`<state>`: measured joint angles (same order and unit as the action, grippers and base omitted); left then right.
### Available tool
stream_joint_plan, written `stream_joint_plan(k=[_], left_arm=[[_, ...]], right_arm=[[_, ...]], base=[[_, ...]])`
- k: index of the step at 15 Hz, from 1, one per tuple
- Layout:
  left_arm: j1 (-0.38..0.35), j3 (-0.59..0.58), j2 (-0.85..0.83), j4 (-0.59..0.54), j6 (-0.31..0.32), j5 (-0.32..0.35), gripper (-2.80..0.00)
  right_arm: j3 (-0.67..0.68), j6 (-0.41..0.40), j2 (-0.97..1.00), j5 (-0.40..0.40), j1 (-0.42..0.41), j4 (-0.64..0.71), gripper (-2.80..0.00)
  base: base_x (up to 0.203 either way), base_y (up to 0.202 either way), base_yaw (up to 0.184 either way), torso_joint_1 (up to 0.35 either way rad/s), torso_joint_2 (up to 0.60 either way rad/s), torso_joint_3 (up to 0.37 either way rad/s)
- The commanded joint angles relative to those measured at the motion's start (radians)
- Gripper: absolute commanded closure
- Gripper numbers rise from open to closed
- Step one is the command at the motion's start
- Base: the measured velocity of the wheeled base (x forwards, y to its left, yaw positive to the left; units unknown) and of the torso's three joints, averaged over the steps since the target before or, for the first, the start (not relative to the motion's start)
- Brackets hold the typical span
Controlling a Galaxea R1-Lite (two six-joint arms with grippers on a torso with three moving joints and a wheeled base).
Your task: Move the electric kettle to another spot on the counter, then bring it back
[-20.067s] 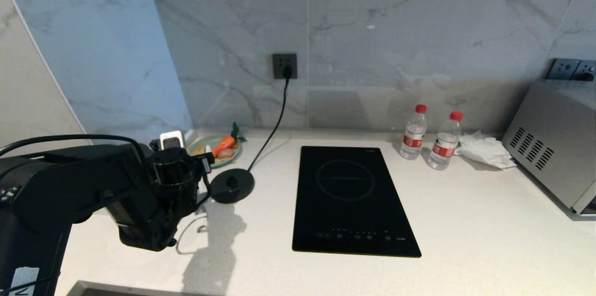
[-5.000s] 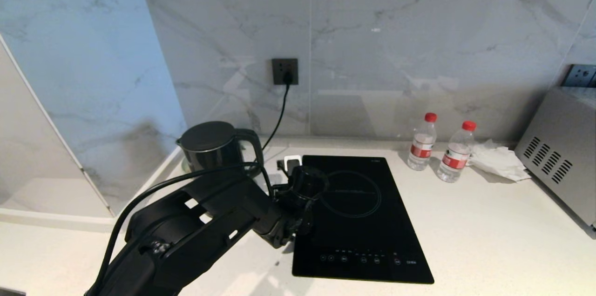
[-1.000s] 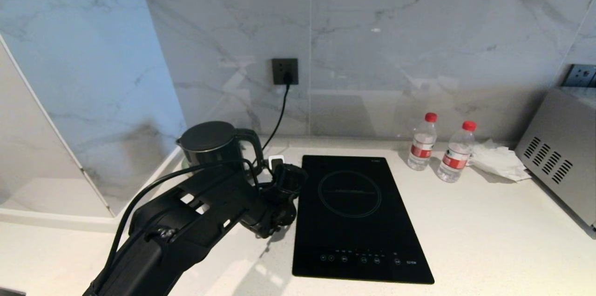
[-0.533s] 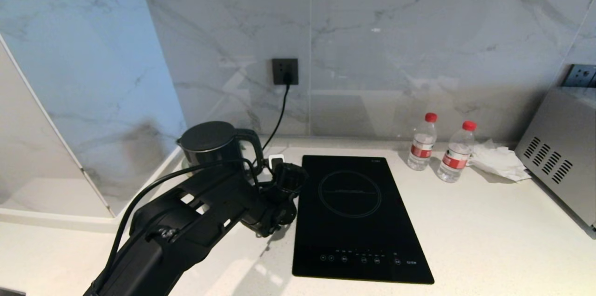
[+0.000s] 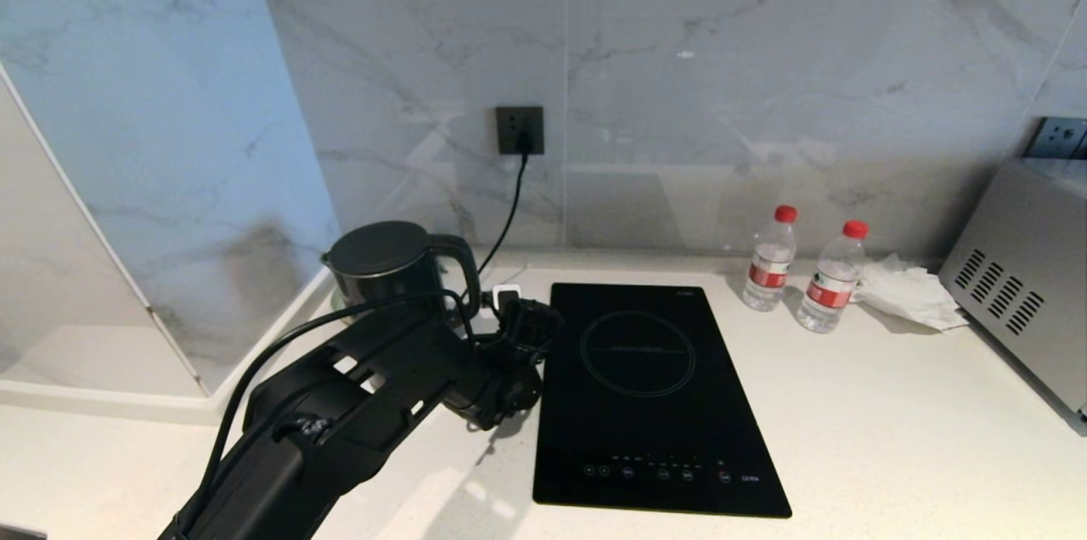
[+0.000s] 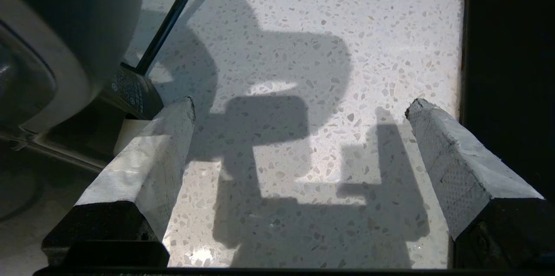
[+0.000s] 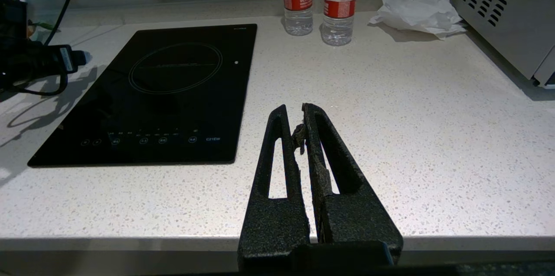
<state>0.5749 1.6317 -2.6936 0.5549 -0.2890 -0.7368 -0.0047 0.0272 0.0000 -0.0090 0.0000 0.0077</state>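
glossy black jug kettle [image 5: 386,268]: lid on, white speckled tabletop [image 5: 849,404] 10 o'clock | left tool [image 6: 299,106]: wide open, empty | right tool [image 7: 302,116]: closed, empty

The right gripper [image 7: 299,115] hung with fingers pressed together above the counter [image 7: 390,137] front edge, the induction hob [image 7: 151,98] lying beyond it, two red-labelled water bottles [image 7: 297,0] and crumpled tissue [image 7: 418,9] standing against the wall.
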Motion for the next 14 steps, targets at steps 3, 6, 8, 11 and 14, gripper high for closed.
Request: stream_joint_plan(k=[3,6,8,11,14], left_arm=[[0.013,-0.019,0.018,0.011,-0.028,-0.004,-2.8],[0.017,-0.01,0.028,0.034,-0.033,-0.004,-2.8],[0.005,-0.009,0.027,0.037,-0.033,-0.003,-2.8],[-0.012,-0.009,0.018,0.03,-0.03,-0.003,-2.8],[-0.015,0.033,-0.006,-0.002,-0.026,-0.001,-2.8]], right_arm=[[0.0,0.0,0.002,0.0,0.0,0.0,0.0],[0.0,0.0,0.002,0.0,0.0,0.0,0.0],[0.0,0.0,0.002,0.001,0.0,0.0,0.0],[0.0,0.0,0.002,0.0,0.0,0.0,0.0],[0.0,0.0,0.002,0.001,0.0,0.0,0.0]], base=[[0.0,0.0,0.0,0.0,0.0,0.0],[0.0,0.0,0.0,0.0,0.0,0.0],[0.0,0.0,0.0,0.0,0.0,0.0],[0.0,0.0,0.0,0.0,0.0,0.0],[0.0,0.0,0.0,0.0,0.0,0.0]])
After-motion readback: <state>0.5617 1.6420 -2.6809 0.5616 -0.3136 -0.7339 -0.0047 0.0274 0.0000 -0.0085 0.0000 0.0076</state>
